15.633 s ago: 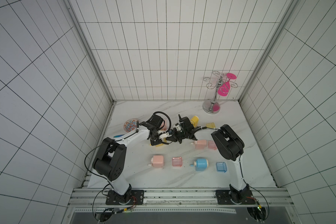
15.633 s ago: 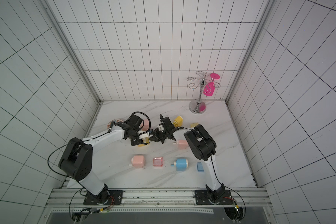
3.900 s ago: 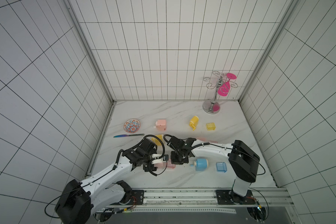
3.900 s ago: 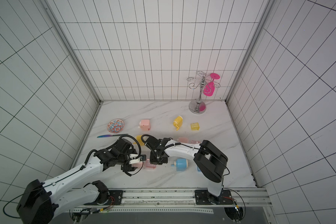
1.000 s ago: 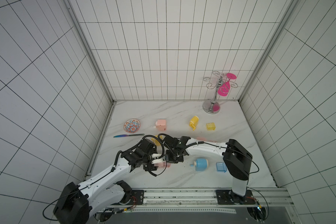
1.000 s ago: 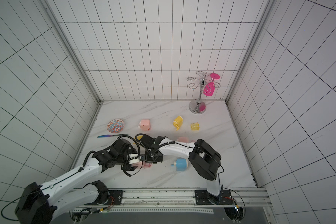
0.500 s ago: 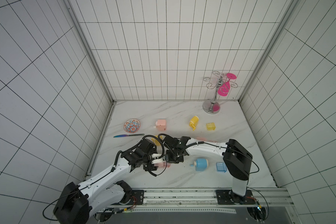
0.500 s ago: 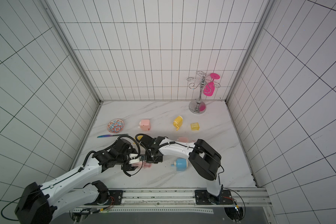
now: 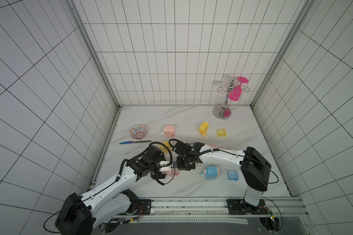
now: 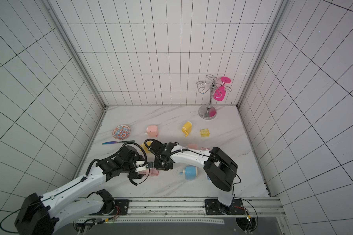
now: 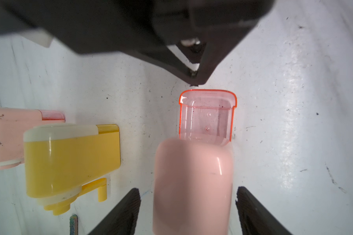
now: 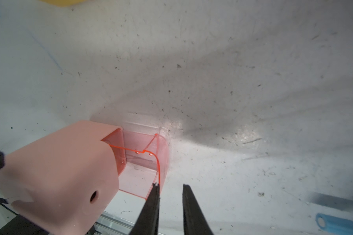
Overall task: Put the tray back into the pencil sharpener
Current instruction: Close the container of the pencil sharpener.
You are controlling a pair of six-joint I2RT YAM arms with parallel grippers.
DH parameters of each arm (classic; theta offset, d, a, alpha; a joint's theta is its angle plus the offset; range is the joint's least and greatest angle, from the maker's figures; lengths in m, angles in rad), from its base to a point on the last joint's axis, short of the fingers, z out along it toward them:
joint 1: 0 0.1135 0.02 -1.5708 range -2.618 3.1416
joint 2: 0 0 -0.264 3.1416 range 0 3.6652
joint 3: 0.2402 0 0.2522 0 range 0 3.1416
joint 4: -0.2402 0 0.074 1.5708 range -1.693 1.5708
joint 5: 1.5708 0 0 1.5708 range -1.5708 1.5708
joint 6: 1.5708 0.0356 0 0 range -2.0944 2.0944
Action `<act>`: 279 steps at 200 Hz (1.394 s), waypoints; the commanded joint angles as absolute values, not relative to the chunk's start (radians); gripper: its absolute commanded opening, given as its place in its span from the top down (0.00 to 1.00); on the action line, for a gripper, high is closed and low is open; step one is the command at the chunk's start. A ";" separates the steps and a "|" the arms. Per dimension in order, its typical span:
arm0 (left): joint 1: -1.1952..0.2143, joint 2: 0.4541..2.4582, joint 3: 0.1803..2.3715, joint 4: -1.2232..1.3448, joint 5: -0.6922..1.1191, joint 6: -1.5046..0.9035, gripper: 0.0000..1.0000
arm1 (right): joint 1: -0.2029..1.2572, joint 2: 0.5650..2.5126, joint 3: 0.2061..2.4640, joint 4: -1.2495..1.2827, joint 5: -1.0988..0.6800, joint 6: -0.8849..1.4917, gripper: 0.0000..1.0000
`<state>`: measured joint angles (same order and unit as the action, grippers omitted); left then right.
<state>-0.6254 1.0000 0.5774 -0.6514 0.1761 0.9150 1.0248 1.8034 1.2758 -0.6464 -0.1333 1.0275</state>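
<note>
Remote session, front of the desk (image 9: 192,189): my left gripper (image 11: 188,190) keeps its jaws clamped on either side of the pink pencil sharpener (image 12: 57,173), as it did a second ago. The clear pink tray (image 11: 206,116) sits partway inside the sharpener's open end, about half of it sticking out.

To its right, the right gripper (image 12: 170,186) has changed. Its jaws were nearly closed a second ago. They now stand slightly parted and hold nothing, with one fingertip against the tray's rim. Both arms have otherwise barely shifted.

Around them, from the left:
- a patterned dish (image 9: 138,132)
- a knife (image 9: 135,142)
- a second pink sharpener (image 9: 169,130)
- a yellow sharpener (image 9: 164,145), half hidden behind the arms' cables
- another yellow sharpener (image 9: 203,128)
- a yellow tray (image 9: 221,132)
- a blue sharpener (image 9: 211,172) and a blue tray (image 9: 232,175) nearer the front
- a glass stand (image 9: 222,105) at the back

In both top views the wrists cover most of the sharpener I am working on.
</note>
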 commanded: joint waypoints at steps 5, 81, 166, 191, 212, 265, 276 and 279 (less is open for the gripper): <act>-0.623 1.014 0.577 -0.659 0.184 0.927 0.24 | 1.008 1.752 1.240 -0.675 -0.112 1.029 0.77; -0.622 1.092 0.617 -0.686 0.183 0.927 0.28 | 0.956 1.677 1.155 -0.649 -0.136 1.014 0.77; -0.621 1.088 0.613 -0.686 0.183 0.921 0.38 | 0.944 1.742 1.105 -0.488 -0.236 1.060 0.92; -0.621 1.086 0.610 -0.681 0.181 0.920 0.39 | 0.945 1.756 1.071 -0.432 -0.260 1.083 0.93; -0.623 1.082 0.605 -0.678 0.183 0.919 0.40 | 0.945 1.764 1.047 -0.395 -0.275 1.099 0.93; -0.623 1.091 0.606 -0.668 0.184 0.919 0.41 | 0.953 1.802 1.046 -0.349 -0.311 1.116 0.93; -0.623 1.101 0.612 -0.667 0.186 0.920 0.41 | 0.957 1.808 1.053 -0.347 -0.312 1.116 0.93; -0.622 1.104 0.613 -0.667 0.186 0.920 0.41 | 0.957 1.810 1.054 -0.347 -0.313 1.117 0.93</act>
<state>-0.6254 1.0859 0.5964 -0.6884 0.1833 0.9119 0.9497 1.7851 1.0569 -0.3672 -0.2962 1.0840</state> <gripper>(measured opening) 0.596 0.067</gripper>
